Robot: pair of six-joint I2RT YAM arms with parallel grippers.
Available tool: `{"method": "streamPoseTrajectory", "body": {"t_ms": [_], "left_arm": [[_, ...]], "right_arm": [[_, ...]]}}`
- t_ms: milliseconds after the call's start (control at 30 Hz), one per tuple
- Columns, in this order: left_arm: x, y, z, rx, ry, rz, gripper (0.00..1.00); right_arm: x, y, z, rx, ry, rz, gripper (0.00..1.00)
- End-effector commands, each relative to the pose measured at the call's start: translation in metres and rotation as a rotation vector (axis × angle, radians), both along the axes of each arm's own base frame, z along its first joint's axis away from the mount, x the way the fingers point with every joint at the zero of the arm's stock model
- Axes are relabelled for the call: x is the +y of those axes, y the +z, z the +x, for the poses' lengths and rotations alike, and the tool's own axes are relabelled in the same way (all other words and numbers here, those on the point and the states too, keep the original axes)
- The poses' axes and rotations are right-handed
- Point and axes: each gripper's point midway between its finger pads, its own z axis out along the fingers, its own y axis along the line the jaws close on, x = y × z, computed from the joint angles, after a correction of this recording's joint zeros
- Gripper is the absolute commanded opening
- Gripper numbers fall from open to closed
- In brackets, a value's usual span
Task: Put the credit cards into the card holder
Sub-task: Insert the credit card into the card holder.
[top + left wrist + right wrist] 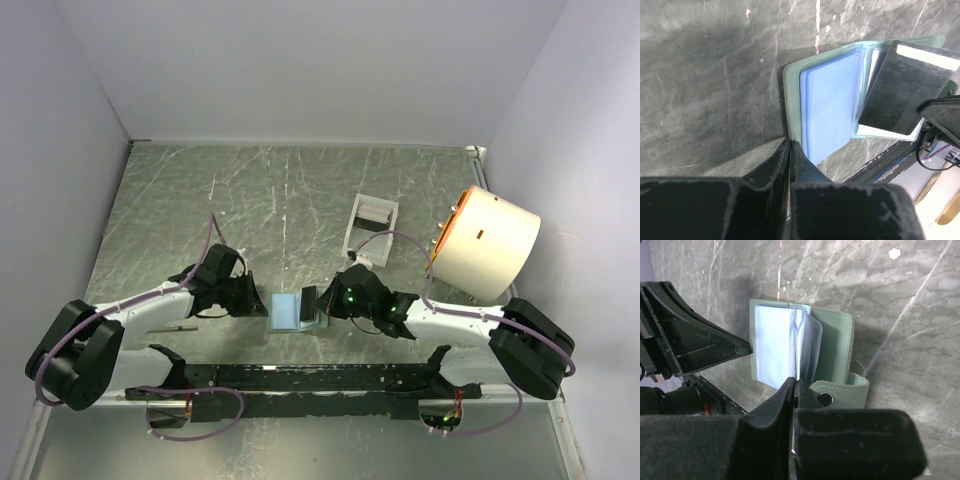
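one open card holder (835, 345); one dark card (905, 90) in right claw (792, 382)

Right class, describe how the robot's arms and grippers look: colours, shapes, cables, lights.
The left arm and right arm have white links between bulky black joints, each trailing a lilac cable. The left gripper and right gripper are matte black with scuffed, wedge-shaped fingers. A green light glows by the right wrist.

top: overhead, far | wrists: close, downward, opposed | shared: card holder (288, 310)
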Motion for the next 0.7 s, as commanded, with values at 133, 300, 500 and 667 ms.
{"method": "streamPoseTrajectory", "body": {"t_ms": [133, 300, 500, 667], "left_arm": [[-0.004, -0.003, -0.004, 0.008, -0.018, -0.021, 0.1], [-0.004, -0.004, -0.005, 0.011, -0.018, -0.025, 0.1], [-0.005, -0.004, -0.006, 0.01, -0.02, -0.029, 0.09], [-0.004, -0.005, -0.006, 0.012, -0.02, -0.025, 0.09]], "right_arm": [[0.009, 0.0, 0.005, -0.049, 0.03, 0.016, 0.0], [0.008, -0.009, 0.002, -0.036, 0.039, 0.007, 0.0], [0.01, -0.016, -0.001, -0.002, 0.045, 0.002, 0.0], [0.012, -0.021, -0.005, 0.018, 0.058, 0.004, 0.0]]}}
